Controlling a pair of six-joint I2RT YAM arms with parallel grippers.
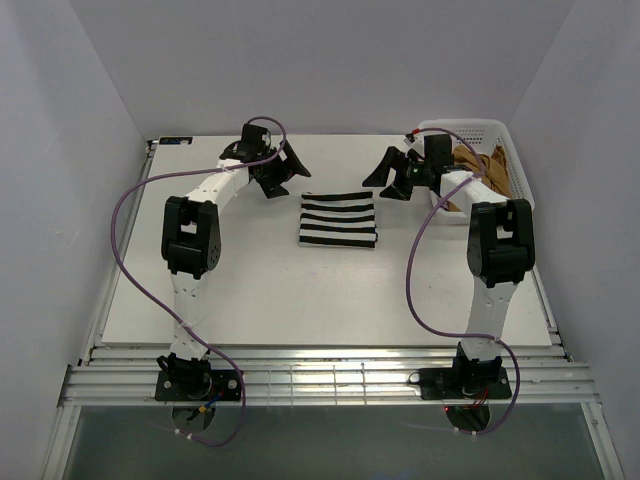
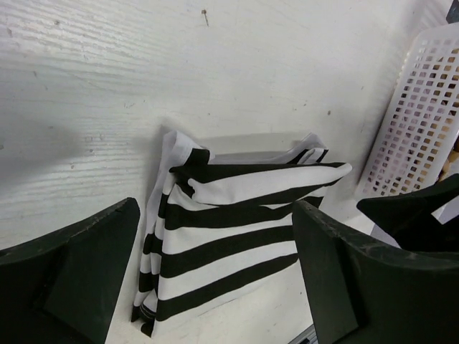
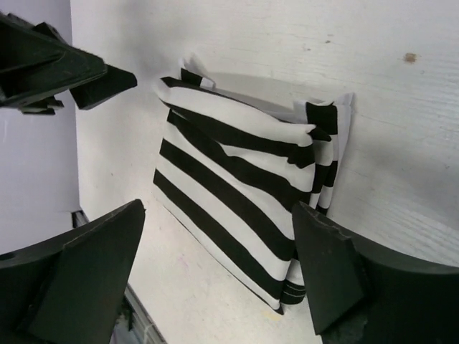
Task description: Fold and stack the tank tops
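Flanking the folded striped tank top (image 1: 338, 222), left hand (image 1: 285, 177) and right hand (image 1: 389, 182) wide open, empty.

I'm counting one striped top (image 1: 338, 221), one tan top (image 1: 478, 165) showing in one basket (image 1: 470, 127), one bench (image 1: 250, 290), and two tools hanging above: left tool (image 1: 283, 175), right tool (image 1: 390, 178).

Overhead view above table (image 1: 250, 300); wrist views close, opposed, share striped top (image 2: 237, 229).
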